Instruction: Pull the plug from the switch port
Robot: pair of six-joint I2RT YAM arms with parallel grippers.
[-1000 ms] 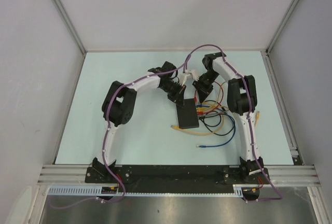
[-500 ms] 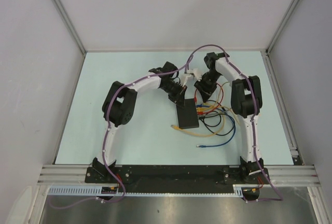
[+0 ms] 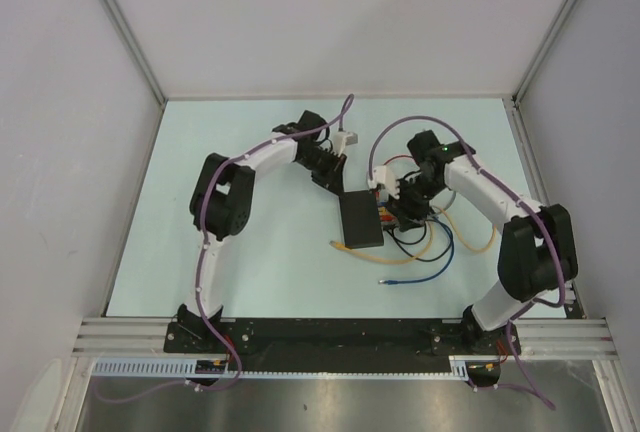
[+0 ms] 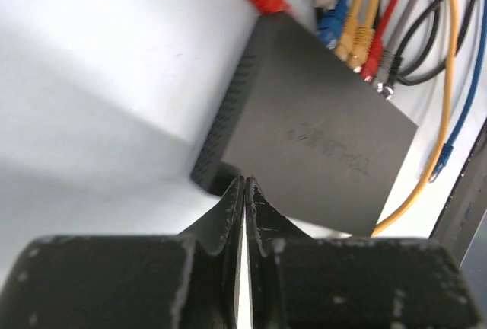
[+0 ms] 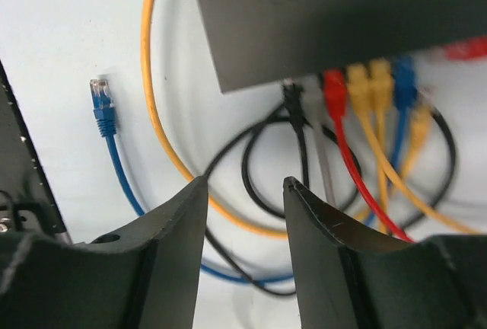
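Observation:
The switch (image 3: 360,219) is a flat matte-black box lying mid-table; it also shows in the left wrist view (image 4: 319,138) and the right wrist view (image 5: 342,17). A row of plugs (image 5: 369,85), black, red, yellow and blue, sits in its ports on the right-hand side (image 3: 383,208). My left gripper (image 3: 336,178) is shut and empty, its tips (image 4: 244,182) just above the switch's far corner. My right gripper (image 3: 400,210) is open and empty, and hovers (image 5: 243,184) over the cables just short of the black plug (image 5: 294,102).
Tangled black, yellow, red and blue cables (image 3: 425,237) spread to the right of the switch. A loose blue plug (image 5: 100,104) and a loose yellow plug (image 3: 340,246) lie on the table near the front. Grey walls and aluminium rails enclose the table.
My right arm has swung from behind the switch round to its right side, over the plugs and cables. My left gripper has drawn back slightly toward the far left.

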